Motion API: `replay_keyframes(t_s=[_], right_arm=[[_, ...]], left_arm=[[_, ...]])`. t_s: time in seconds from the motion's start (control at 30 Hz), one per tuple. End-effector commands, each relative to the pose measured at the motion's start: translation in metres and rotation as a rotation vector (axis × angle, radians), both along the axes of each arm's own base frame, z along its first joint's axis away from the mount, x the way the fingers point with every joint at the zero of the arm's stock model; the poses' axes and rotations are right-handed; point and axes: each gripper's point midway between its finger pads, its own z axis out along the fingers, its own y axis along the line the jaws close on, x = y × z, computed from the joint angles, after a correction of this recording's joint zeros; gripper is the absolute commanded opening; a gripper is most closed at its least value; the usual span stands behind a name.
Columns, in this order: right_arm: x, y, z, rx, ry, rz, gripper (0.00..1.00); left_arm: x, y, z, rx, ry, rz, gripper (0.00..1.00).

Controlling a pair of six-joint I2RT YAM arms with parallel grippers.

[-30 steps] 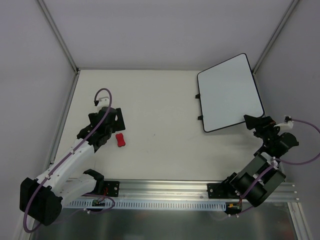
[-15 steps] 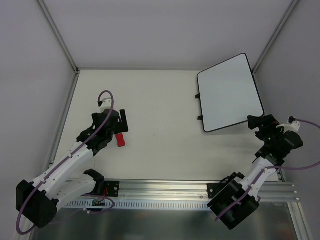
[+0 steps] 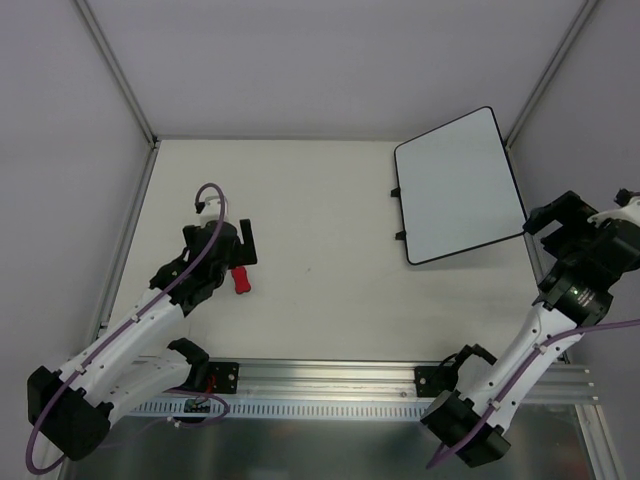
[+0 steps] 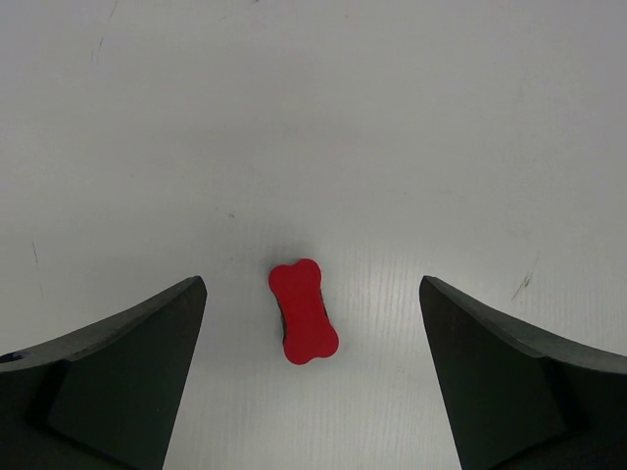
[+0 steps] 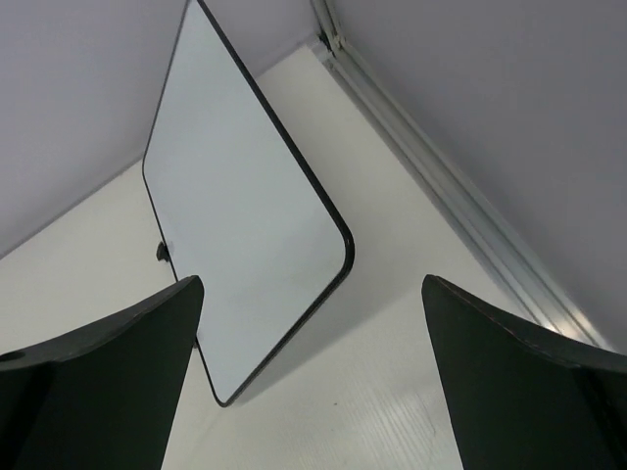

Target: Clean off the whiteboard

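The whiteboard (image 3: 460, 185) lies at the back right of the table, its white face blank, with a thin black rim and small black feet on its left side. It also shows in the right wrist view (image 5: 245, 225). My right gripper (image 3: 556, 214) is open and empty, raised well above the board's near right corner (image 5: 312, 284). The small red bone-shaped eraser (image 3: 239, 281) lies on the table at the left. My left gripper (image 3: 245, 247) is open above it, and the eraser (image 4: 304, 311) lies well below the fingers.
Grey walls with metal frame posts (image 3: 118, 70) close in the table on three sides. An aluminium rail (image 3: 330, 378) runs along the near edge by the arm bases. A metal strip (image 5: 441, 196) runs along the wall right of the board.
My right arm has lifted and swung right, away from the board's near edge. My left gripper has shifted slightly; the eraser has stayed where it was.
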Motion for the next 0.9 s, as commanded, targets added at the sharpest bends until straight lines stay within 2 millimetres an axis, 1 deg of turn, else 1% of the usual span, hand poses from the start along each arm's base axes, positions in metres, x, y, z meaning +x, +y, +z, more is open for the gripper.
replay_keyframes(t_s=[0.0, 0.03, 0.07, 0.1, 0.13, 0.17, 0.23, 0.27, 0.3, 0.33, 0.37, 0.4, 0.43, 0.47, 0.5, 0.53, 0.57, 0.6, 0.63, 0.67, 0.7, 0.73, 0.77, 0.8, 0.83, 0.87], right_arm=[[-0.013, 0.003, 0.045, -0.072, -0.009, -0.033, 0.99], [-0.012, 0.008, 0.057, -0.065, -0.035, -0.021, 0.99], [-0.013, 0.016, 0.082, -0.086, -0.086, 0.003, 0.99], [-0.011, 0.02, 0.092, -0.086, -0.103, 0.021, 0.99], [-0.009, 0.029, 0.102, -0.083, -0.126, 0.052, 0.99], [-0.011, 0.036, 0.119, -0.099, -0.164, 0.07, 0.99], [-0.009, 0.048, 0.134, -0.115, -0.193, 0.122, 0.99], [-0.011, 0.048, 0.141, -0.126, -0.204, 0.114, 0.99], [-0.015, 0.051, 0.156, -0.155, -0.234, 0.112, 0.99], [-0.015, 0.059, 0.163, -0.175, -0.247, 0.14, 0.99], [-0.018, 0.061, 0.169, -0.206, -0.256, 0.145, 0.99], [-0.022, 0.066, 0.182, -0.258, -0.277, 0.164, 0.99], [-0.024, 0.074, 0.187, -0.281, -0.29, 0.196, 0.99], [-0.026, 0.076, 0.192, -0.303, -0.298, 0.204, 0.99], [-0.028, 0.079, 0.197, -0.338, -0.304, 0.216, 0.99], [-0.031, 0.086, 0.203, -0.357, -0.321, 0.239, 0.99], [-0.035, 0.086, 0.207, -0.377, -0.33, 0.228, 0.99], [-0.038, 0.088, 0.209, -0.394, -0.335, 0.236, 0.99], [-0.041, 0.095, 0.213, -0.426, -0.347, 0.264, 0.99], [-0.046, 0.094, 0.216, -0.45, -0.355, 0.254, 0.99], [-0.053, 0.097, 0.22, -0.474, -0.369, 0.258, 0.99], [-0.057, 0.102, 0.222, -0.492, -0.381, 0.279, 0.99], [-0.063, 0.098, 0.226, -0.533, -0.383, 0.256, 0.99], [-0.071, 0.098, 0.23, -0.559, -0.399, 0.247, 0.99], [-0.076, 0.099, 0.232, -0.573, -0.412, 0.254, 0.99], [-0.081, 0.096, 0.237, -0.61, -0.42, 0.234, 0.99]], left_arm=[[0.009, -0.003, 0.038, -0.001, -0.094, -0.025, 0.93], [0.01, -0.004, 0.045, -0.002, -0.106, -0.032, 0.93], [0.011, -0.004, 0.062, -0.012, -0.138, -0.032, 0.93], [0.011, -0.003, 0.072, -0.007, -0.154, -0.036, 0.94], [0.01, 0.0, 0.084, -0.009, -0.179, -0.033, 0.94], [0.011, 0.002, 0.105, -0.02, -0.223, -0.024, 0.95], [0.008, 0.007, 0.129, -0.017, -0.273, -0.026, 0.98], [0.005, 0.01, 0.152, -0.036, -0.325, -0.022, 0.99], [0.004, 0.015, 0.164, -0.022, -0.351, -0.016, 0.99], [0.001, 0.018, 0.176, -0.02, -0.377, -0.01, 0.99], [-0.003, 0.023, 0.197, -0.03, -0.423, -0.001, 0.99], [-0.005, 0.03, 0.207, -0.006, -0.444, 0.012, 0.99], [-0.009, 0.035, 0.217, -0.001, -0.467, 0.02, 0.99], [-0.013, 0.039, 0.234, -0.008, -0.504, 0.028, 0.99], [-0.016, 0.044, 0.242, 0.015, -0.519, 0.03, 0.99], [-0.019, 0.048, 0.251, 0.024, -0.538, 0.036, 0.99], [-0.022, 0.051, 0.26, 0.029, -0.558, 0.038, 0.99], [-0.028, 0.057, 0.276, 0.037, -0.591, 0.042, 0.99], [-0.031, 0.06, 0.283, 0.042, -0.606, 0.044, 0.99], [-0.035, 0.066, 0.29, 0.047, -0.624, 0.06, 0.99], [-0.041, 0.072, 0.303, 0.073, -0.647, 0.064, 0.99], [-0.044, 0.076, 0.308, 0.08, -0.658, 0.071, 0.99], [-0.047, 0.08, 0.313, 0.086, -0.667, 0.086, 0.99], [-0.052, 0.085, 0.322, 0.091, -0.687, 0.092, 0.99], [-0.055, 0.088, 0.325, 0.095, -0.695, 0.104, 0.99], [-0.058, 0.091, 0.329, 0.095, -0.702, 0.108, 0.99]])
